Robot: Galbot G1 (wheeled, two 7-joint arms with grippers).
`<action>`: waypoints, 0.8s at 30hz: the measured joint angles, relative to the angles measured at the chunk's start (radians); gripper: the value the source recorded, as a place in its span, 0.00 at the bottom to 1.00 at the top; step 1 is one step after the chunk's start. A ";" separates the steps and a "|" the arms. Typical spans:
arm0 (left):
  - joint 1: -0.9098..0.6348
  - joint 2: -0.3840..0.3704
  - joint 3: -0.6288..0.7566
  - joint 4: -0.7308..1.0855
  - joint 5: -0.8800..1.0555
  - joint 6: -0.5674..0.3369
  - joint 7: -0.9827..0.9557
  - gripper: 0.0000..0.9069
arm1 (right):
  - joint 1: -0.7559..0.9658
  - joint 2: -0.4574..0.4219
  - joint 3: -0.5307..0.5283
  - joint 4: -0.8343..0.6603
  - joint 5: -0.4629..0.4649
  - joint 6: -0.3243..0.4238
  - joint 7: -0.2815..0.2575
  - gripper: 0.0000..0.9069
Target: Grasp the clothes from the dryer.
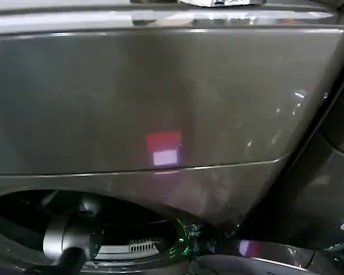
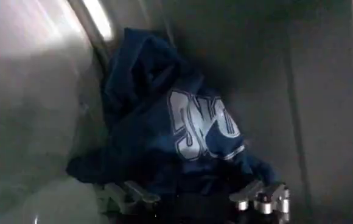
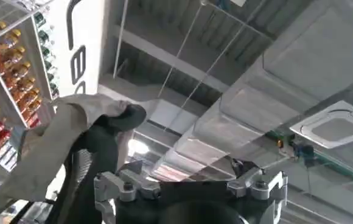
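My left gripper point(image 2: 196, 196), fingers apart, faces the navy garment point(image 2: 176, 131) inside the drum point(image 2: 36, 109); my right gripper point(image 3: 188, 185) spreads toward ceiling ducts point(image 3: 274, 85)

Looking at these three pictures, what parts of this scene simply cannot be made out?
- Head view: the dryer front panel blocks the drum interior, so the clothes inside are hidden there.
- Left wrist view: the blue garment has white lettering cut by folds, unreadable; the left end effector is cropped by the frame edge.
- Right wrist view: the right end effector points at the ceiling; its lower body is cut off.
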 measured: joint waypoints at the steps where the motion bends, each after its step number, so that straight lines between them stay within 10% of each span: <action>1: 0.000 0.001 0.000 0.001 -0.003 0.001 0.000 0.00 | 0.000 0.000 0.001 0.000 0.000 0.000 0.000 1.00; 24: 0.047 0.000 0.040 -0.077 -0.264 0.070 -0.165 0.00 | 0.000 0.002 -0.011 0.003 -0.003 0.002 -0.001 1.00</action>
